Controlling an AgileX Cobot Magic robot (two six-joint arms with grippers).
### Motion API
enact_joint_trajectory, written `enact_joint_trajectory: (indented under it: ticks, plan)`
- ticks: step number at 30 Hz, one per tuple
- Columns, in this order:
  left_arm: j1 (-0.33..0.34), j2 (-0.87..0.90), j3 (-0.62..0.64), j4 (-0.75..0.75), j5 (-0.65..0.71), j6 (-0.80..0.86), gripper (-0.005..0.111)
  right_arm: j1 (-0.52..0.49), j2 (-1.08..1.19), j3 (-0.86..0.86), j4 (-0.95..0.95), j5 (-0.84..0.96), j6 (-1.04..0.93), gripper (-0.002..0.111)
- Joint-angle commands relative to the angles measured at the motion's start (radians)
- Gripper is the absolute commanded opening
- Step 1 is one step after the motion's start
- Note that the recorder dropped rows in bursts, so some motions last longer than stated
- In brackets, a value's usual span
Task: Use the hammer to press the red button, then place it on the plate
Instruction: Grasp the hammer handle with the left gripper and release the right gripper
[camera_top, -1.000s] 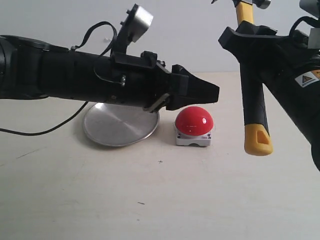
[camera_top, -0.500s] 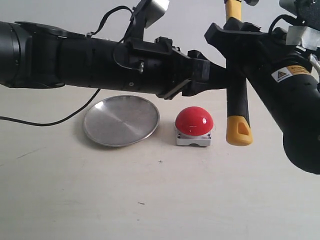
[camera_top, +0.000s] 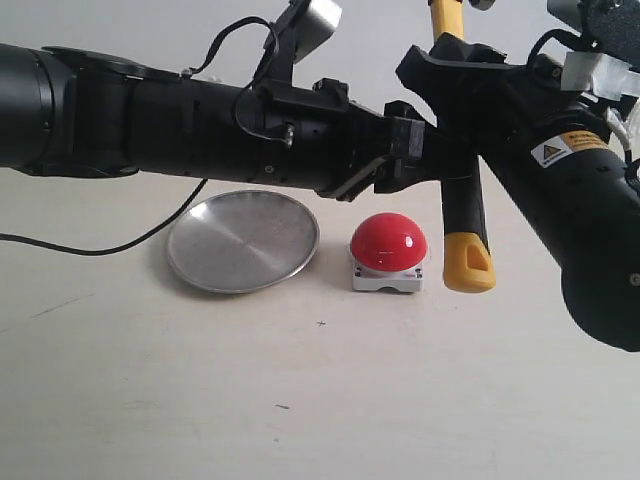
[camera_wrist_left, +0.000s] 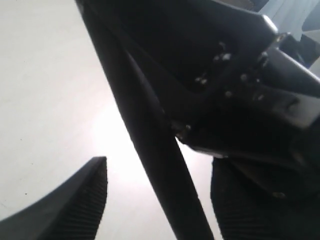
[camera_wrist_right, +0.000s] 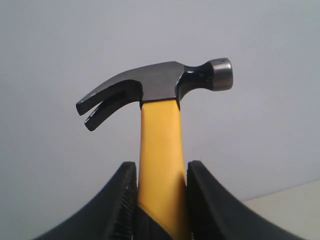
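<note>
Only right-wrist: whole head of hammer (camera_wrist_right: 159, 135)

Brushed-metal plate (camera_top: 243, 241), glossy red button (camera_top: 389, 243)

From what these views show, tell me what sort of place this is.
Probably a robot lab test bench: a pale tabletop against a plain wall, carrying staged props, a plate and a red button, while the right gripper holds a hammer.

Upright hammer (camera_top: 468, 262), head up, right of red button (camera_top: 389, 241); plate (camera_top: 243, 241) left
</note>
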Motion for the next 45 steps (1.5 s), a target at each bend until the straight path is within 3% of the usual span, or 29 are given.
enact_joint_trajectory:
  ticks: [1, 22, 25, 33, 41, 45]
  plan:
    - [-0.007, 0.003, -0.019, -0.01, 0.004, -0.011, 0.06, 0.002, -0.013, -0.015, -0.055, -0.066, 0.026, 0.0]
    - [-0.039, 0.052, -0.052, -0.01, -0.021, -0.033, 0.058, 0.002, -0.012, -0.015, -0.208, -0.066, 0.061, 0.0]
    - [-0.039, 0.052, -0.052, -0.01, -0.009, -0.033, 0.049, 0.002, -0.012, -0.015, -0.204, -0.059, 0.032, 0.0]
    - [-0.039, 0.052, -0.052, -0.01, -0.025, -0.005, 0.0, 0.002, -0.012, -0.015, -0.148, 0.002, -0.039, 0.0]
    - [-0.035, 0.05, -0.052, -0.01, -0.05, 0.057, 0.0, 0.002, -0.012, -0.015, -0.088, 0.081, -0.064, 0.0]
    - [-0.035, 0.05, -0.052, -0.01, -0.058, 0.071, 0.0, 0.002, -0.014, -0.015, -0.074, 0.091, -0.085, 0.022]
